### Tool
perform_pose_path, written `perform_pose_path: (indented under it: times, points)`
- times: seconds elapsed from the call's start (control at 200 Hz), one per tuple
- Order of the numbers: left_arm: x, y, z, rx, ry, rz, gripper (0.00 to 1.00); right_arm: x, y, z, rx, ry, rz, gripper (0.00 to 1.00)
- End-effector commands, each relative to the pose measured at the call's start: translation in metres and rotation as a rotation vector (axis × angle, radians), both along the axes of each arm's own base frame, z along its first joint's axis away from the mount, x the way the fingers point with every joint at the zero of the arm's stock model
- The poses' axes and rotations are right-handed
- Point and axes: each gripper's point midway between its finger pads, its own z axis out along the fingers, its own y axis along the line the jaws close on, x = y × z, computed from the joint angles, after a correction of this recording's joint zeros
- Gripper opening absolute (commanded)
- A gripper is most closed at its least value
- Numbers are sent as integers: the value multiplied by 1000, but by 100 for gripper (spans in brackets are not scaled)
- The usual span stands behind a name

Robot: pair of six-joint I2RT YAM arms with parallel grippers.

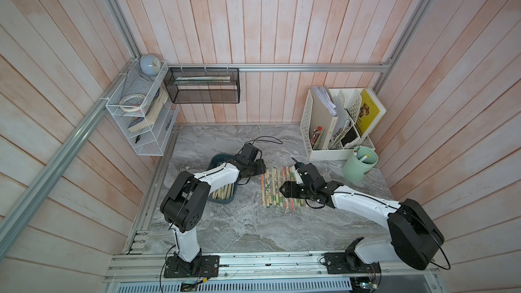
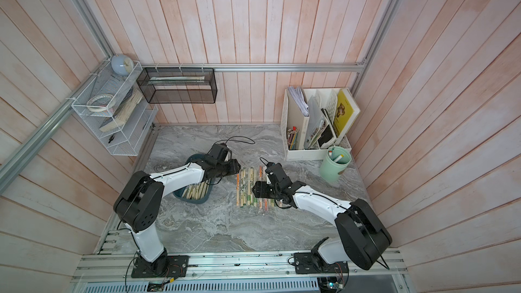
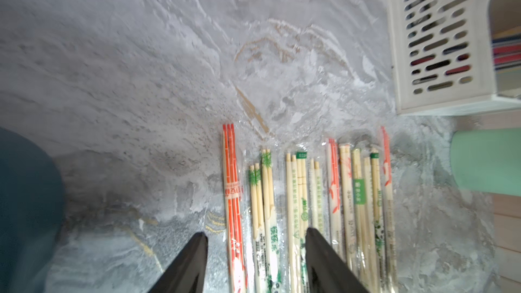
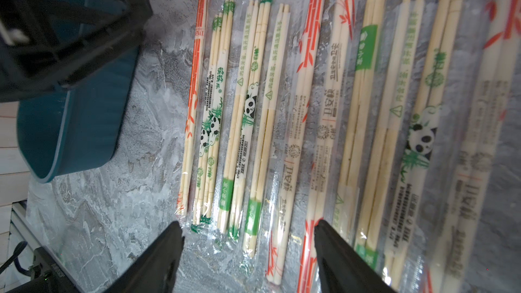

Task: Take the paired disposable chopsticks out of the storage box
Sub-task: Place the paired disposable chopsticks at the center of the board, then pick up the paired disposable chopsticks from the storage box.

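Placing step, I judge: left hand point(image 3: 256, 233) and right hand point(image 4: 248, 222) hang released over laid-out paired disposable chopsticks point(image 3: 266, 193). Next likely calls for grasping another pair from the storage box point(image 4: 84, 125).

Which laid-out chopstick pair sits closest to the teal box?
The red-printed pair at the row's end facing the storage box; its neighbours carry green print.

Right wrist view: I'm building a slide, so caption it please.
Open right gripper above wrapped chopsticks rowed on the marble table, blue box beside them.
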Motion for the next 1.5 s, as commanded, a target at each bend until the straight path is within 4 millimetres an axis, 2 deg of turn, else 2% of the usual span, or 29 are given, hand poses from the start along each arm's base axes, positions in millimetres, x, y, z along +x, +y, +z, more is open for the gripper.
perform_pose_path:
  times: [0.0, 0.125, 0.32, 0.395, 0.59, 0.775, 0.875, 0.955, 1.0, 1.305, 1.42, 1.495]
  points:
    - [10, 21, 35, 40, -80, 27, 60, 5, 6, 9, 9, -9, -2, 76]
    - [13, 49, 51, 83, -119, 70, 62, 8, 12, 12, 10, -13, 10, 76]
    - [12, 97, 64, 144, -155, 152, 63, 11, 23, 15, 15, -21, 29, 76]
    - [10, 115, 67, 166, -158, 184, 69, 11, 27, 15, 17, -21, 37, 76]
    - [3, 159, 66, 211, -148, 259, 76, 11, 38, 15, 25, -23, 61, 76]
    - [-4, 186, 64, 234, -139, 303, 81, 11, 49, 16, 34, -28, 87, 76]
    - [-7, 195, 57, 248, -121, 319, 82, 10, 54, 17, 40, -34, 99, 76]
    - [-10, 200, 49, 255, -101, 329, 89, 8, 57, 13, 44, -26, 109, 76]
    - [-12, 202, 43, 255, -87, 335, 89, 7, 61, 11, 43, -21, 119, 76]
    - [-12, 194, 12, 212, -5, 337, 89, 0, 75, 4, 37, -13, 156, 76]
    - [-11, 190, 3, 199, 17, 329, 78, 0, 75, 2, 36, -10, 156, 76]
    - [-12, 188, -3, 194, 30, 327, 60, -1, 75, 1, 37, -10, 157, 76]
